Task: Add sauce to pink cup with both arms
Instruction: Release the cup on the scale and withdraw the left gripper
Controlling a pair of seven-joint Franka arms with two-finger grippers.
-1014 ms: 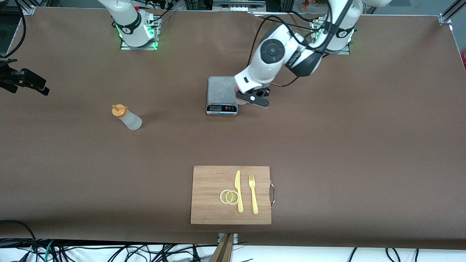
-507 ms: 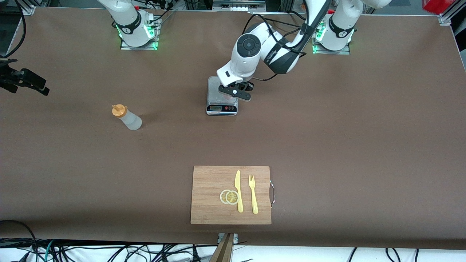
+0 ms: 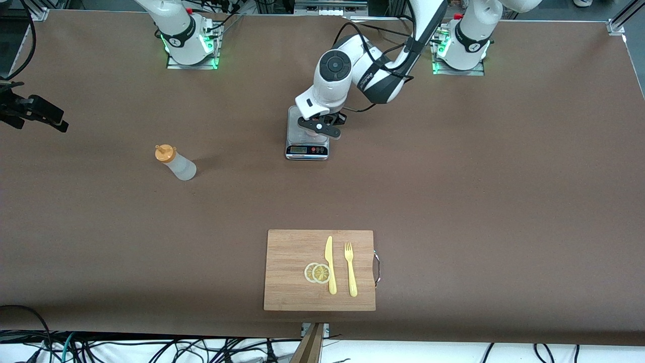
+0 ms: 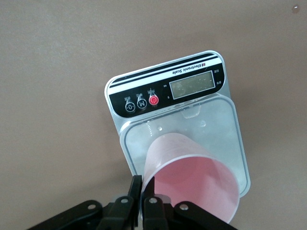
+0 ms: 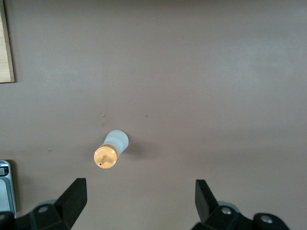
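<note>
Pale pink cup [image 4: 192, 179] tapered, round-rimmed, handleless

A robotics lab: two white arms [image 3: 352, 75] bolted to a brown-covered surface [image 3: 504, 201], aluminium framing [image 3: 617, 22] and loose cables [image 3: 201, 348] around its edges.

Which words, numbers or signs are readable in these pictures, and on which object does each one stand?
"Electronic Scale": printed on the black panel of the kitchen scale, beside its display, read in the left wrist view.
Small labels above the three round buttons of the scale: too small to read.
Scale display: shows no readable digits.
Lettering on the dark band of the left arm: too blurred to read.
Pink cup, sauce bottle, cutting board: no text.
</note>
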